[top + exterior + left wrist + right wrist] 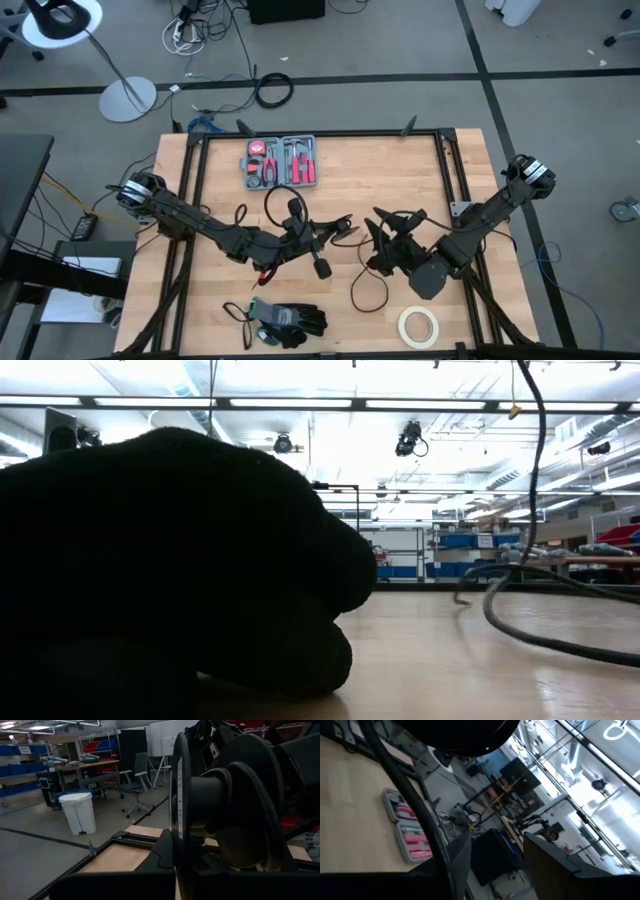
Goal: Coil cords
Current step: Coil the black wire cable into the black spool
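Black thin cord [283, 200] loops mid-frame in high view, tail trailing lower right; light, limp, springy. Left gripper [322, 232] clenched, seemingly on cord; right gripper [381, 232] released beside it. You grip near loop crossing

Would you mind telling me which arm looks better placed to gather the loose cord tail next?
Probably the right: its end effector is open, and the cord trails loose on its side. The left end effector is shut at mid-table.
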### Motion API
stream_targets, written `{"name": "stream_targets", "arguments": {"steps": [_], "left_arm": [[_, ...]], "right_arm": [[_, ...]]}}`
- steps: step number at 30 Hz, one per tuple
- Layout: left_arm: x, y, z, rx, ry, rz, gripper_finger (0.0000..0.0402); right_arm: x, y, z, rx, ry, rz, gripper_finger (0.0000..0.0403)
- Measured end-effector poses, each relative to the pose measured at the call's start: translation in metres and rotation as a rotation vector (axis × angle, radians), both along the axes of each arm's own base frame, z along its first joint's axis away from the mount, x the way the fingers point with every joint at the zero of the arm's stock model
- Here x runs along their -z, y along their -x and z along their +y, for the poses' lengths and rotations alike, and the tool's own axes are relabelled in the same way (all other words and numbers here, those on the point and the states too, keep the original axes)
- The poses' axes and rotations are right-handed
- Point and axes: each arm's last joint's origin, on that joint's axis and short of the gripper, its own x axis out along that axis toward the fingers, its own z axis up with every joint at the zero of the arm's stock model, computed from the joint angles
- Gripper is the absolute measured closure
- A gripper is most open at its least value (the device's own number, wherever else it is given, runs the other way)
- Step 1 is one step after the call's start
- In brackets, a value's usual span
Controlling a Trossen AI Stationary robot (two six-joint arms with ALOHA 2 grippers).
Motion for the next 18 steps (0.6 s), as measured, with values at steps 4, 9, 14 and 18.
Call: {"name": "stream_targets", "arguments": {"steps": [4, 9, 14, 18], "left_arm": [[-0.004, 0.003, 0.0, -0.011, -0.012, -0.01, 0.0402], [-0.009, 0.004, -0.003, -0.013, -0.033, -0.037, 0.0402], [-0.009, 0.005, -0.002, -0.037, -0.054, -0.025, 0.0402], [-0.009, 0.005, -0.002, -0.039, -0.055, -0.025, 0.0402]], "right_arm": [[0.003, 0.003, 0.006, -0.082, -0.067, -0.034, 0.0227], [0.013, 0.007, 0.008, -0.133, -0.132, -0.058, 0.0226], [0.024, 0.007, 0.008, -0.224, -0.251, -0.066, 0.0227], [0.033, 0.009, 0.008, -0.264, -0.321, -0.062, 0.0229]]}}
